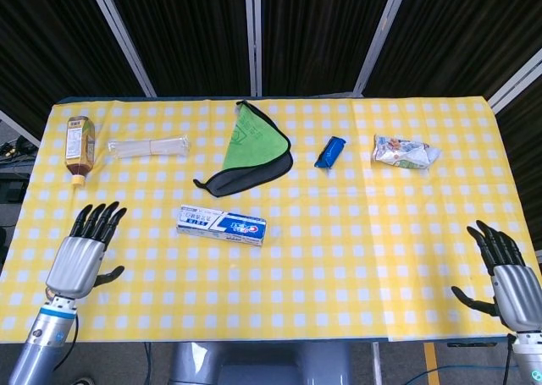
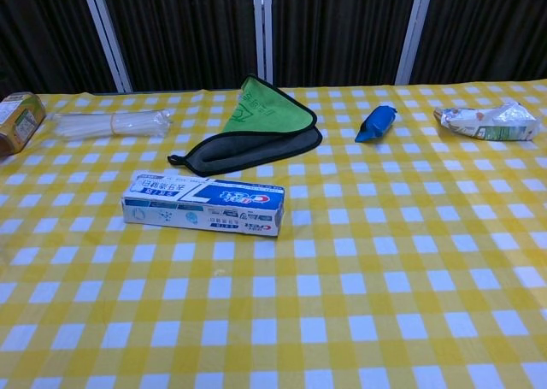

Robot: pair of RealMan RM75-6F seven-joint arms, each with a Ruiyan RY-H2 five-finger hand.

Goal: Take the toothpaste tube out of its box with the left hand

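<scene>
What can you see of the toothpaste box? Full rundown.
The toothpaste box is a long, narrow carton, seemingly printed cardboard, white and blue with a red patch near its right end. It lies flat on the yellow checked tablecloth, long axis running left to right, slightly skewed. It looks closed and uncrushed, with no tube showing. Nothing touches it; the left hand is off to its left, apart.

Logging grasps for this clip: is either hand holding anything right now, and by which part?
Nothing is held. The left hand and right hand are both open and apart from the toothpaste box.
</scene>
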